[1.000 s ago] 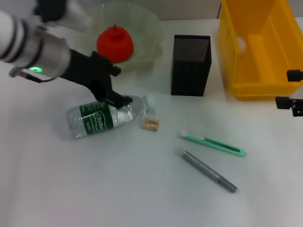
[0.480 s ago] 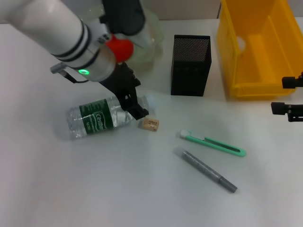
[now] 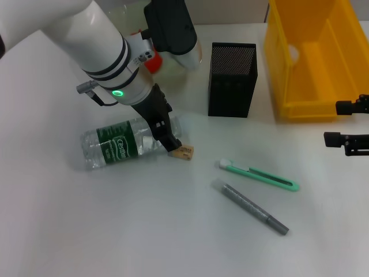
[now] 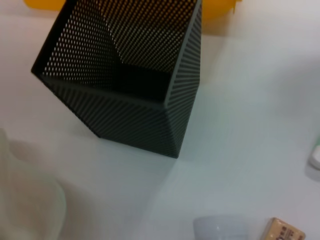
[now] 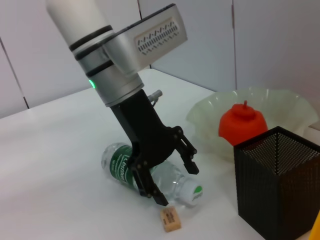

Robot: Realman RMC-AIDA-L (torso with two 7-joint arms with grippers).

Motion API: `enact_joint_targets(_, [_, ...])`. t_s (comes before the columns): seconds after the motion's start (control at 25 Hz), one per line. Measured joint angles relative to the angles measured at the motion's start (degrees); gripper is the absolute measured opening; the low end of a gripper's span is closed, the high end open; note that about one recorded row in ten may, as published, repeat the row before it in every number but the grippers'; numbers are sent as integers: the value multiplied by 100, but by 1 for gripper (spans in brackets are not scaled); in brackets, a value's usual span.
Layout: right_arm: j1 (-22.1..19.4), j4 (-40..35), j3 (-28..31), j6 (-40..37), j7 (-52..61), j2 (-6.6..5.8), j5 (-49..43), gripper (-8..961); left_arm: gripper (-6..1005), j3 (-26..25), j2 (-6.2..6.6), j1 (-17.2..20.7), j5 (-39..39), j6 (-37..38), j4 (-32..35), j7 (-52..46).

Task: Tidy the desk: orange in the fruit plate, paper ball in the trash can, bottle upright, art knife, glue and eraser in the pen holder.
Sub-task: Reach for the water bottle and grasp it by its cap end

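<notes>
A clear bottle (image 3: 118, 145) with a green label lies on its side on the white desk. My left gripper (image 3: 167, 134) is open, and its black fingers straddle the bottle's neck end; this shows in the right wrist view (image 5: 176, 183) too. A tan eraser (image 3: 184, 152) lies just beside the cap. The green art knife (image 3: 259, 175) and the grey glue stick (image 3: 251, 208) lie to the right. The black mesh pen holder (image 3: 232, 79) stands behind them. The orange (image 5: 242, 125) sits in the pale fruit plate (image 5: 210, 112). My right gripper (image 3: 341, 123) hovers open at the right edge. No paper ball shows.
A yellow bin (image 3: 314, 63) stands at the back right, next to the pen holder. The left wrist view shows the pen holder (image 4: 130, 75) close up, with the bottle cap (image 4: 220, 228) and the eraser (image 4: 285, 231) near it.
My left arm has swung right along the bottle, from its shoulder to its neck beside the eraser. My right gripper has drifted slightly left and down.
</notes>
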Motion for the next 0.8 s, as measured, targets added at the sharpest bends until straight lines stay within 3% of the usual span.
enact_joint_targets(0.6, [3, 282, 20, 56, -132, -3, 2, 768, 755, 312, 0, -95, -231, -85, -149, -20])
enact_joint_targets(0.8, [3, 298, 26, 56, -131, -6, 3, 768, 535, 482, 0, -86, -258, -215, -149, -65])
